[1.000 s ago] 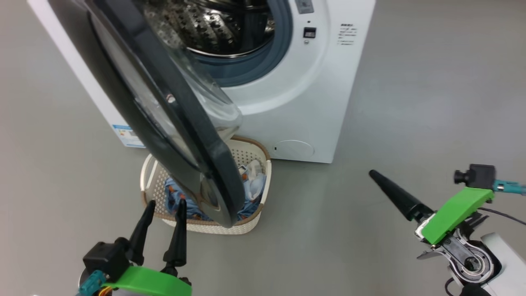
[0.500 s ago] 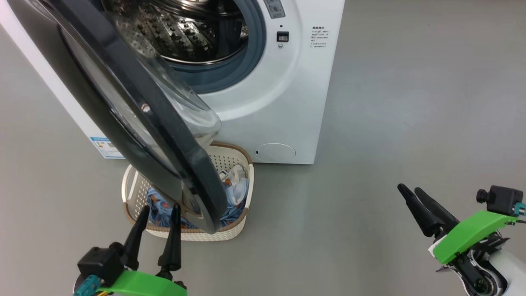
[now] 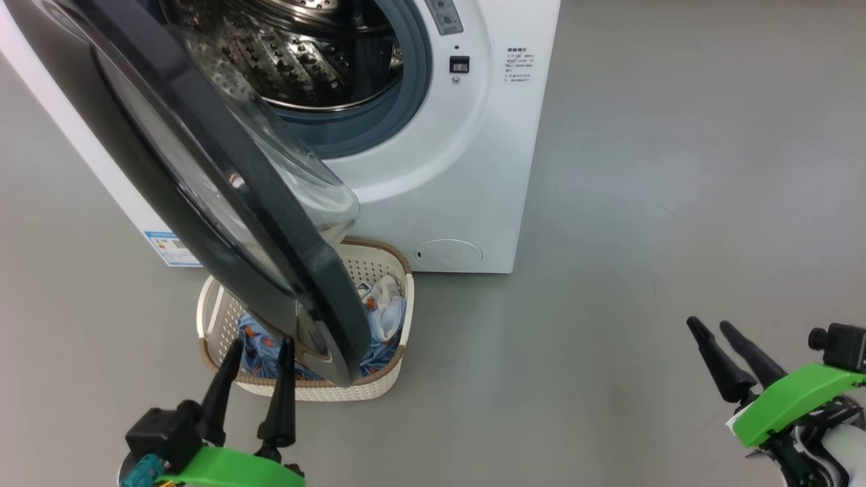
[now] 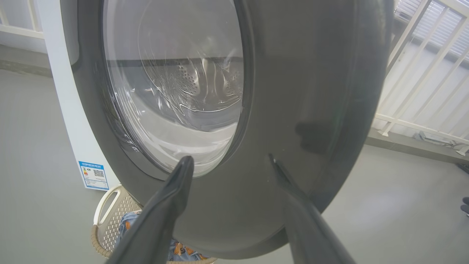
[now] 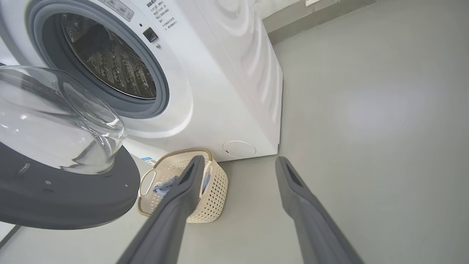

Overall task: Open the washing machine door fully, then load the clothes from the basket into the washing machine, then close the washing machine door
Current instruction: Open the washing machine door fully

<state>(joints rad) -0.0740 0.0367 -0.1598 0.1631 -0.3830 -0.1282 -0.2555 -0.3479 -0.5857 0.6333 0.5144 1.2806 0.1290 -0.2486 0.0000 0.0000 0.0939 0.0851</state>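
Two fingers of the right claw show now — earlier, one.

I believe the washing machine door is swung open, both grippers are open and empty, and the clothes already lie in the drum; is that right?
One thing is wrong: the clothes lie in the basket on the floor, not in the drum, as the head view shows. The rest holds.

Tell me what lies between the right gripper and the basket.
Bare grey floor. In the head view nothing stands between the open right gripper and the basket; the right wrist view agrees.
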